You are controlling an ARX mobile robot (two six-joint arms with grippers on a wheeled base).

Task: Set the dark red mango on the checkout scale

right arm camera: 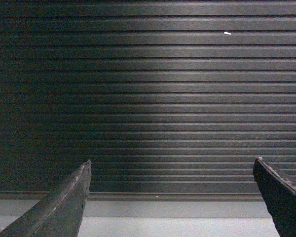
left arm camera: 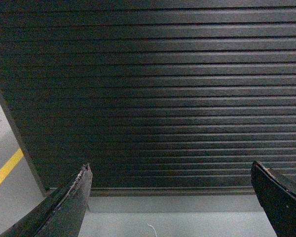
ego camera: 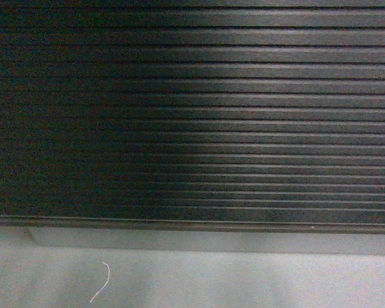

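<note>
Head view faced the checkout straight on: its dark front panel of horizontal ribs filled nearly the whole picture, brighter toward the right. Below it ran a strip of pale grey floor, with a thin white thread lying curled on it. The dark red mango and the scale appeared in none of my views.

Left wrist view showed my left gripper spread wide, its two black fingertips at the bottom corners with nothing between them, the ribbed panel beyond. At the far left, the panel's edge met the floor, where a yellow line ran diagonally.

Right wrist view showed my right gripper likewise spread wide and holding nothing, facing the same ribbed panel.
</note>
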